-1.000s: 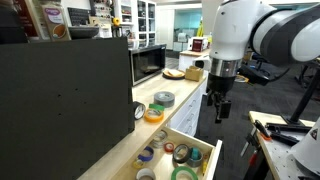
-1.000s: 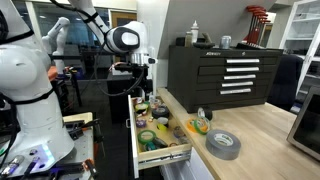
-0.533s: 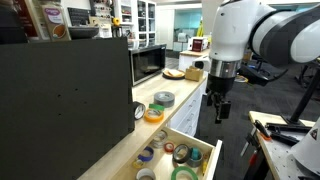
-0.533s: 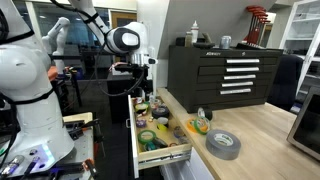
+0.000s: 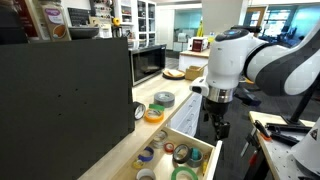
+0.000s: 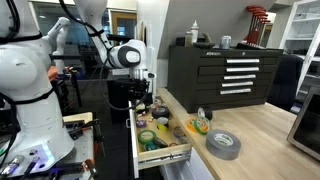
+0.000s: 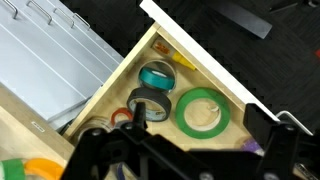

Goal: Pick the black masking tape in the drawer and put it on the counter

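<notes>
Hovering above the drawer (image 7: 108, 88), my gripper (image 5: 217, 131), spread and empty, could catch the green roll (image 7: 203, 112) crowded just beside the black masking tape (image 7: 160, 97).

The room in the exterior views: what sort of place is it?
Probably a lab or workshop: a black tool chest, a drawer full of tape rolls, a microwave on the counter.
</notes>
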Tool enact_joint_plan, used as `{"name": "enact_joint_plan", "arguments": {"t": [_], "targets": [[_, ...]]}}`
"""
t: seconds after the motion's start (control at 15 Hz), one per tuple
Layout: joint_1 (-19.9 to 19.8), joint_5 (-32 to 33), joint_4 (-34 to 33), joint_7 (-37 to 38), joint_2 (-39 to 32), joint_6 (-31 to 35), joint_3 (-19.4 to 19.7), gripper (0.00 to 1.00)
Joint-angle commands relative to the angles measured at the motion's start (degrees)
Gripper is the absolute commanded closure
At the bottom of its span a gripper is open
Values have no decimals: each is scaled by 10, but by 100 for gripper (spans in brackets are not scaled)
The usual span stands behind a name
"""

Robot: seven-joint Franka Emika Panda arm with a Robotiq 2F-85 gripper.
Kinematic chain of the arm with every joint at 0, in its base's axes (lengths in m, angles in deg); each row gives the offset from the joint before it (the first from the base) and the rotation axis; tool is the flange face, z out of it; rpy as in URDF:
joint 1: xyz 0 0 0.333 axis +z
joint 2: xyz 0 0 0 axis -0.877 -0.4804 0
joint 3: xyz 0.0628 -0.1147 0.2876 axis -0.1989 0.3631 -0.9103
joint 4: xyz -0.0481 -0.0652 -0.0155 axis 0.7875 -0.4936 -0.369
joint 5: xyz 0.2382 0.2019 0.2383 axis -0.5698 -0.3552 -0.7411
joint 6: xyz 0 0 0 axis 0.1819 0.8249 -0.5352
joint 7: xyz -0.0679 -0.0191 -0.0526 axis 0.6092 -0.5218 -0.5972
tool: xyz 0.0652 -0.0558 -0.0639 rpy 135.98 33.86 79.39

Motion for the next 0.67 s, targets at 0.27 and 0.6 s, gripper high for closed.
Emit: {"name": "enact_joint_plan", "arguments": {"t": [0.27,0.6], "targets": [[7,72,-71,15,-147,65,29,0],[20,87,-144,-7,-233,57,50,0]]}}
